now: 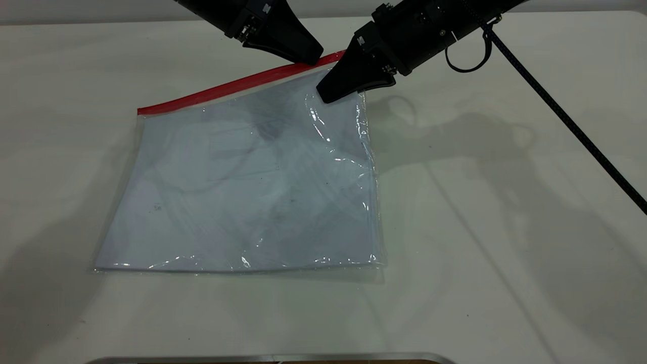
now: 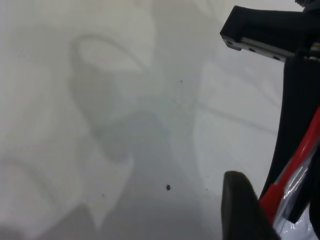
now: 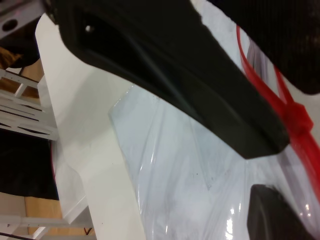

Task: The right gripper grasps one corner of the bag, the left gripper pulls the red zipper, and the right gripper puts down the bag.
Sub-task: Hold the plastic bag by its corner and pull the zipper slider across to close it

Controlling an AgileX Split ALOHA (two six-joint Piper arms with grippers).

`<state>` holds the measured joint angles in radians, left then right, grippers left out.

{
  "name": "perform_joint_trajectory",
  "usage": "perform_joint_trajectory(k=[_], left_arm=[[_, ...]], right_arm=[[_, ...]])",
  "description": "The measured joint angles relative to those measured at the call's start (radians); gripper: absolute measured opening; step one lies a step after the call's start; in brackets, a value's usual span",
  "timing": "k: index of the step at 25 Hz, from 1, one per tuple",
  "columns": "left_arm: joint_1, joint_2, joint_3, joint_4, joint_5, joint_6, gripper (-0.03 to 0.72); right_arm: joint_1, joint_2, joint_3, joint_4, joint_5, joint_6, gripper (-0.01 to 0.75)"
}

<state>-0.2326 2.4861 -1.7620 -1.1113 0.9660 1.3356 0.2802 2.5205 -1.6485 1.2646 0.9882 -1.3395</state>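
Note:
The clear bag (image 1: 242,187) with white paper is held up at its far right corner, sloping above the white table, its red zipper (image 1: 227,87) along the far edge. My right gripper (image 1: 331,93), the one with the cable loop, is shut on the bag's far right corner by the red strip's end and holds it slightly raised. The right wrist view shows the plastic (image 3: 175,190) between its jaws (image 3: 272,172) and the red slider (image 3: 297,120) close by. My left gripper (image 1: 313,56) sits on the zipper just left of the right one. In the left wrist view its jaws (image 2: 280,210) close on the red strip (image 2: 277,195).
The white table (image 1: 505,253) extends to the right and front of the bag. The right arm's dark braided cord (image 1: 581,136) hangs across the right side. A metal rim (image 1: 273,358) runs along the front edge. Shelving (image 3: 25,115) stands beyond the table edge.

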Motion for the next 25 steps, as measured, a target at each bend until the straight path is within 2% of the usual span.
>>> perform_joint_trajectory(k=[19,25], left_arm=[[-0.014,0.029,0.000,-0.005,-0.019,0.000,0.376],[-0.014,0.029,0.000,-0.013,-0.012,0.001,0.317]], right_arm=[[0.000,0.000,0.000,-0.001,0.002,0.000,0.035],[0.000,0.000,0.000,-0.001,0.002,0.000,0.035]])
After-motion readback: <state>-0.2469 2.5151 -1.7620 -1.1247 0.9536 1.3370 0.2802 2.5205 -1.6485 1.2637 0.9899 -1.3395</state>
